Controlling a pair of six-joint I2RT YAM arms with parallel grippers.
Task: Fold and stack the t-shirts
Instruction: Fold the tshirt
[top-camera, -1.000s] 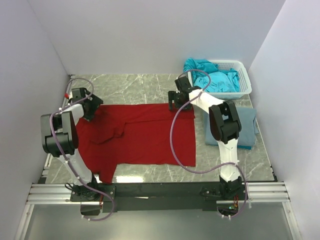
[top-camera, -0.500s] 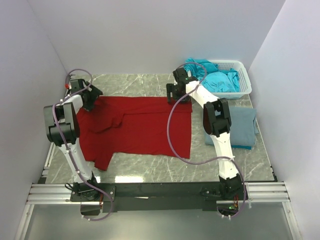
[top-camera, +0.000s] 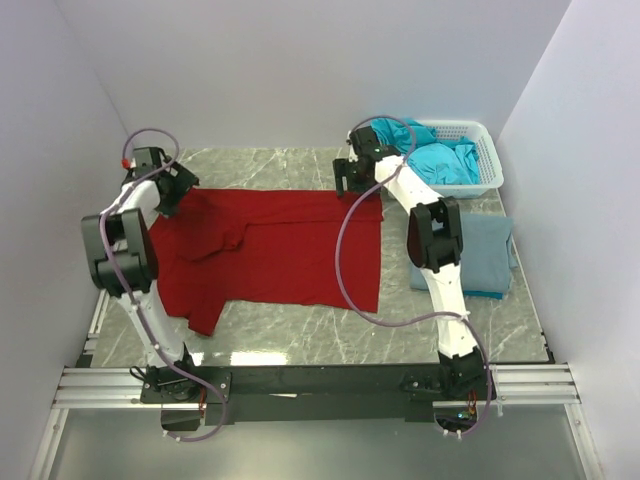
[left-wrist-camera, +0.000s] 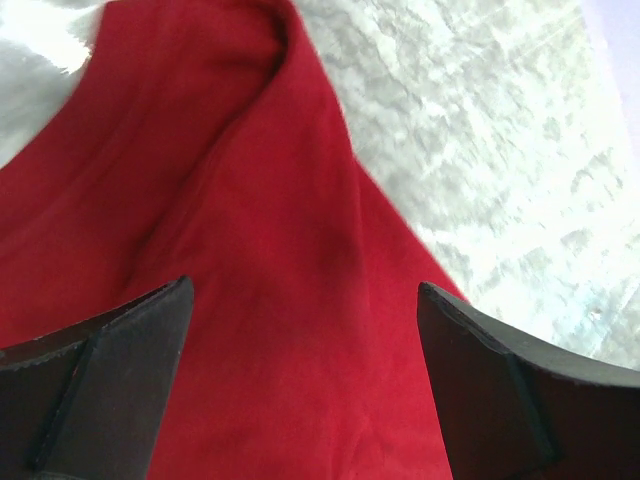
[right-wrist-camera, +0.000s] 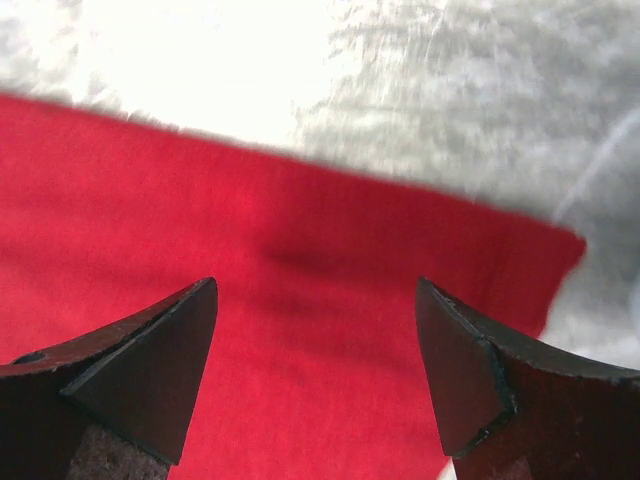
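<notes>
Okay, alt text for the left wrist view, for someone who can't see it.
The open left gripper hangs over a creased dark red t-shirt that fills most of the view. Grey marbled table shows at the upper right.

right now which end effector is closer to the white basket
Right. The right end effector is over the red shirt's far right corner, near the basket; the left end effector is at its far left corner.

Both arms extended far forward; left end effector (left-wrist-camera: 305, 290) jaws spread wide, right end effector (right-wrist-camera: 315, 285) likewise.
</notes>
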